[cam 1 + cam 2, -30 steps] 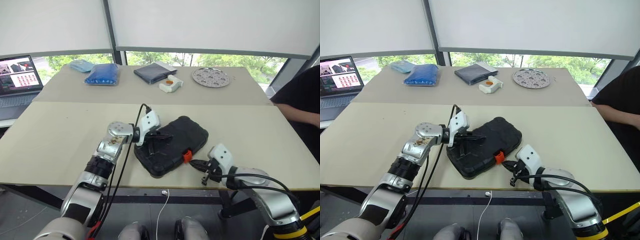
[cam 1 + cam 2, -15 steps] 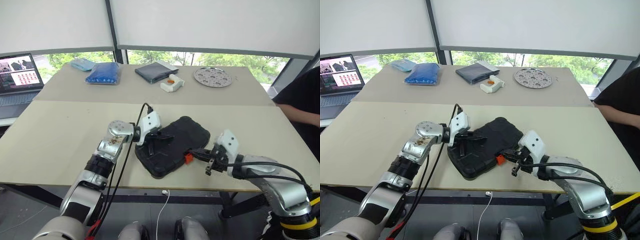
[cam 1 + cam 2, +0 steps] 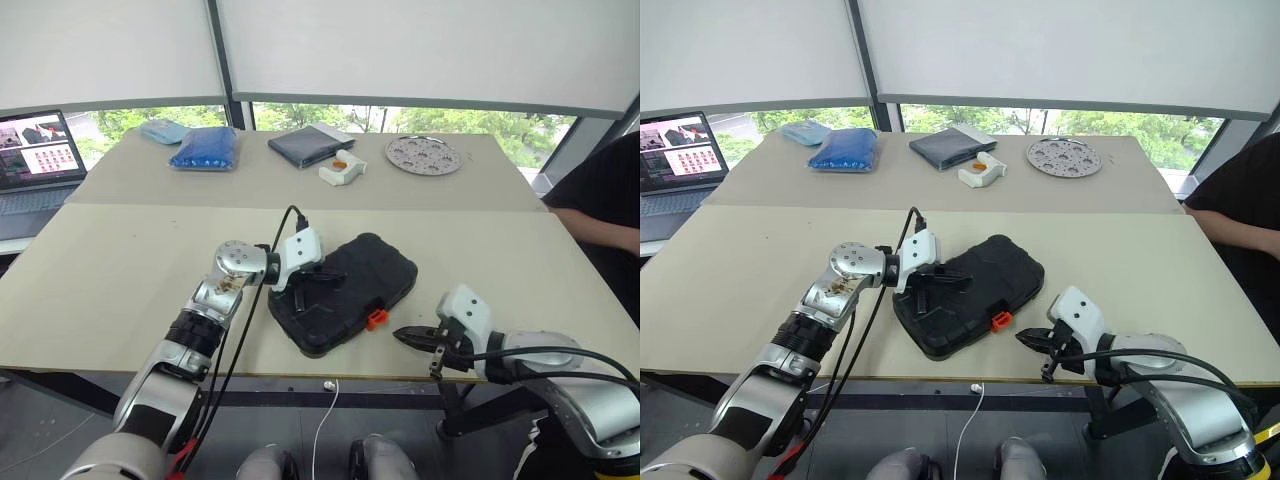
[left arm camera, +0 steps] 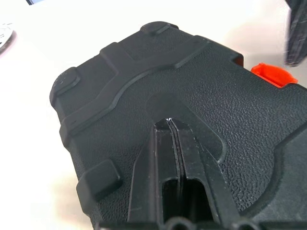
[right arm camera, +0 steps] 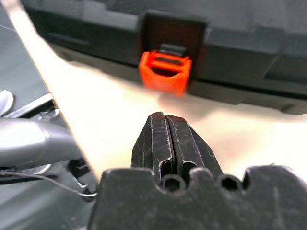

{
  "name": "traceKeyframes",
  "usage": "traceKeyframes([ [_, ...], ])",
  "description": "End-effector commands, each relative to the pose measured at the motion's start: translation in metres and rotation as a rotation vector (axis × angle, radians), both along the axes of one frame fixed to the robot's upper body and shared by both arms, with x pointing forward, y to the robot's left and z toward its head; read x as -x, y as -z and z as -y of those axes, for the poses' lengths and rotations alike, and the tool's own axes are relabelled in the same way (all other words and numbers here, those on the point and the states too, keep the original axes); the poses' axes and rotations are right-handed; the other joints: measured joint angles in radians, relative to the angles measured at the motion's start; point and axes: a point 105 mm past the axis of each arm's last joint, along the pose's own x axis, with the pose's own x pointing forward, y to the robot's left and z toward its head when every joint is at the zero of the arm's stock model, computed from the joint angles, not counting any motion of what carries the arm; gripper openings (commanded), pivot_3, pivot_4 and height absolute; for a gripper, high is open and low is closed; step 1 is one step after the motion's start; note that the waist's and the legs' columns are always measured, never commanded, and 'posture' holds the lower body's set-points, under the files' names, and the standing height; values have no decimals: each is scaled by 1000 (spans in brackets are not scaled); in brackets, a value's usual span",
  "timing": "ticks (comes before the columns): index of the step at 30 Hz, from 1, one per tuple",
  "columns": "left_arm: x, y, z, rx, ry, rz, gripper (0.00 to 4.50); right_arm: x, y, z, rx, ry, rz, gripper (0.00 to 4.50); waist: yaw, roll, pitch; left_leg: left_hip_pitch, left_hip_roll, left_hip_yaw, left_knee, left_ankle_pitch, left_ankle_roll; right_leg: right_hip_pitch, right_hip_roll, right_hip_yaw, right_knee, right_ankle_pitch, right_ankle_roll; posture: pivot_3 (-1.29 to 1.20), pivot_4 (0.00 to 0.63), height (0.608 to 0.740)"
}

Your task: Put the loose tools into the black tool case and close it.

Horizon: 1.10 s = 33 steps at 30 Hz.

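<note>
The black tool case (image 3: 350, 290) lies with its lid down near the table's front edge, its small orange latch (image 3: 376, 318) sticking out from the front side. My left gripper (image 3: 325, 278) is shut and presses flat on the lid (image 4: 192, 96), fingertips meeting at the middle of the case. To the right of the latch, a short gap away, my right gripper (image 3: 402, 335) hovers over the table, shut and empty. In the right wrist view the latch (image 5: 164, 72) hangs loose ahead of the closed fingers (image 5: 165, 139). The loose tools are out of view.
On the far table lie a dark grey flat pouch (image 3: 305, 145), a blue bag (image 3: 205, 148), a small white and orange object (image 3: 340, 167) and a round perforated disc (image 3: 423, 154). A laptop (image 3: 38, 150) stands at far left. A person in black sits at right (image 3: 605, 200).
My right gripper went up to the orange latch half a second ago, then drew back to the right, away from the case. The left gripper stayed pressed on the lid.
</note>
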Motion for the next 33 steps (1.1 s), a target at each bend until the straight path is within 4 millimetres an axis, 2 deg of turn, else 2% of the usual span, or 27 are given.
traceKeyframes([
  [1, 3, 33, -7, -95, -17, -74, 14, -3, -9, -1, -10, 16, 47, 0, 1, 0, 0, 0, 0, 0, 0, 0, 0, 0, 0, 0, 0, 0, 0, 0, 150, 718],
  [4, 4, 31, -2, -90, 1, -72, 14, -4, -1, -3, -7, 32, 38, 0, 4, 0, 0, 0, 0, 0, -2, 0, -1, 0, 0, 0, -1, 0, 0, 0, 150, 718],
  [7, 7, 33, 0, -109, 28, -57, 14, -4, -3, -6, -24, 38, 45, 0, 8, 0, 0, 0, -1, 0, -3, 1, -1, 0, 1, 0, -2, 0, -1, 0, 150, 718],
  [14, 7, 35, 0, -110, 29, -58, 14, 11, -38, -15, -202, -45, 57, 0, 13, 0, 0, 0, -1, 0, -4, 1, -1, 0, 1, 0, -4, 0, -1, 0, 150, 718],
  [16, 7, 35, 0, -110, 27, -59, 14, 3, -31, -14, -173, -2, 51, 0, 13, 0, -1, 0, 0, -1, -5, 1, -1, 1, 1, 0, -5, 0, 0, 0, 150, 718],
  [18, 7, 36, 0, -108, 26, -60, 14, -6, -15, -11, -98, 53, 41, 0, 13, 0, -2, 1, 0, -1, -6, 1, -1, 1, 1, -1, -7, 0, 0, 0, 150, 718],
  [22, 7, 35, 1, -106, 28, -60, 14, -9, -3, -6, -51, 84, 21, 0, 16, 1, -3, 0, 0, -1, -7, 1, -1, 1, 1, -1, -8, 0, 0, 0, 150, 718],
  [30, 5, 35, 0, -103, 20, -62, 14, 3, -14, 5, -82, 102, 26, 0, 19, 0, -3, 0, -1, -1, -7, 1, -1, 1, 2, -1, -9, 0, 0, 0, 150, 718],
  [33, 6, 36, 1, -103, 24, -63, 14, 10, -5, 6, -69, 98, -3, 0, 19, 0, -4, 0, 0, -1, -8, 1, -1, 1, 2, -1, -9, 0, 0, 0, 150, 718],
])
